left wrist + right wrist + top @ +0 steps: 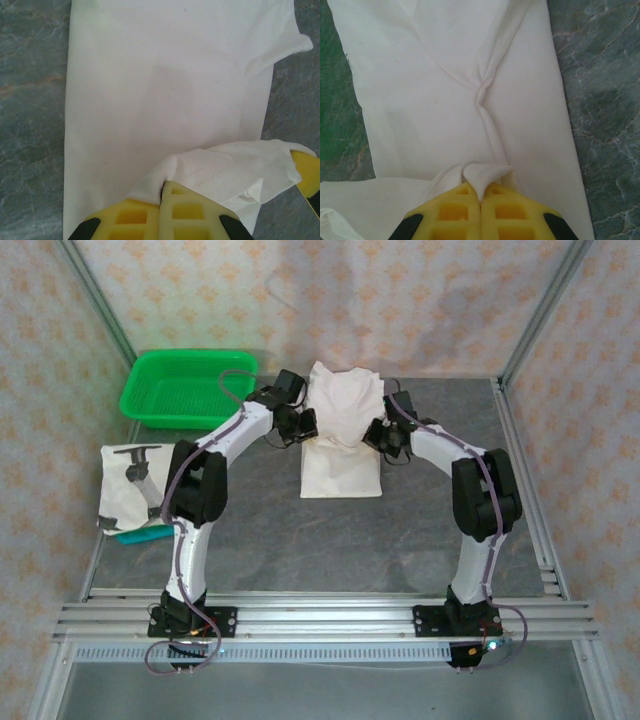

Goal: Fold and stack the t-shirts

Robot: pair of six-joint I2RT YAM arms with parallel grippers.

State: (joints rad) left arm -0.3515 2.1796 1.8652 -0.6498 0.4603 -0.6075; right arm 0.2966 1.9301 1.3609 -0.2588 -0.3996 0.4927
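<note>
A white t-shirt (341, 462) lies in the middle of the table, its far half raised and bunched between both grippers. My left gripper (306, 425) is shut on the raised part's left edge; in the left wrist view its yellow fingertips (165, 189) pinch a fold of the t-shirt (165, 90). My right gripper (384, 435) is shut on the right edge, and in the right wrist view (481, 194) a tuft of the t-shirt (445, 100) sticks up between its pads. A second folded t-shirt (128, 490) with a dark mark (136, 454) lies at the left.
A green mesh basket (189, 386) stands at the back left. The folded t-shirt at the left rests on a teal thing (143, 534). Grey table surface (330, 540) stretches between the arms. Metal frame rails (530, 490) border the right side and the front.
</note>
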